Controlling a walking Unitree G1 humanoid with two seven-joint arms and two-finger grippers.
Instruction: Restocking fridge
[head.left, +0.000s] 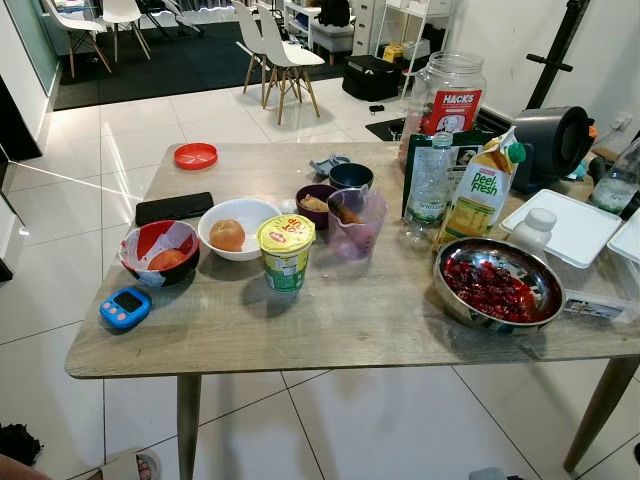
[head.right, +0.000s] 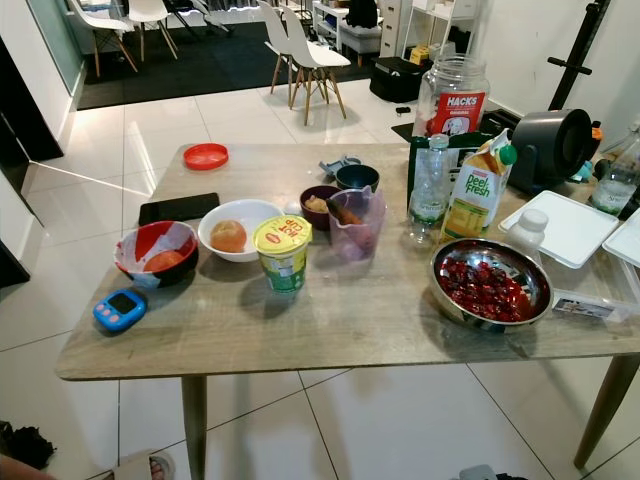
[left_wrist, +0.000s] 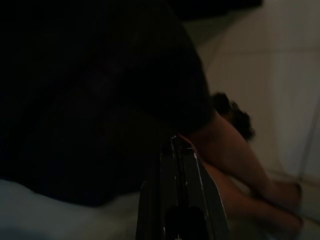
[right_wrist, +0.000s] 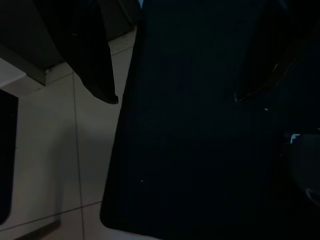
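Juice carton upright on table | left gripper pressed together, hanging low | right gripper spread

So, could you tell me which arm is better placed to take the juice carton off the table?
Probably the right: the juice carton stands on the table's right half, beside the water bottle, while a left reach would cross the yellow tub and purple jug.

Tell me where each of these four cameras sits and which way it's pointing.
Left eye view: on the head, looking forward and down at the wooden table.
Right eye view: its stereo twin; both share the yellow-lidded tub and steel bowl.
Left wrist view: on the left arm, hanging low, along the left gripper, toward a person's legs.
Right wrist view: low, dark, facing floor tiles.
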